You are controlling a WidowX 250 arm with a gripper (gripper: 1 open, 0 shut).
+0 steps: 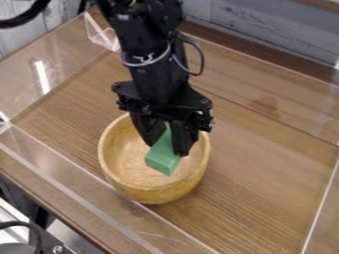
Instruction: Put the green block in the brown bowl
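The brown bowl (123, 171) sits on the wooden table near the front. Inside it, the green block (165, 159) stands tilted, its lower end down in the bowl. My black gripper (169, 140) points almost straight down over the bowl and is shut on the block's upper part, with a finger on each side. The block's top end is hidden between the fingers.
Clear acrylic walls (54, 174) fence the wooden table (265, 119) on all sides. Black cables (196, 55) hang beside the arm. A white tag (99, 33) sits on the back wall at the left.
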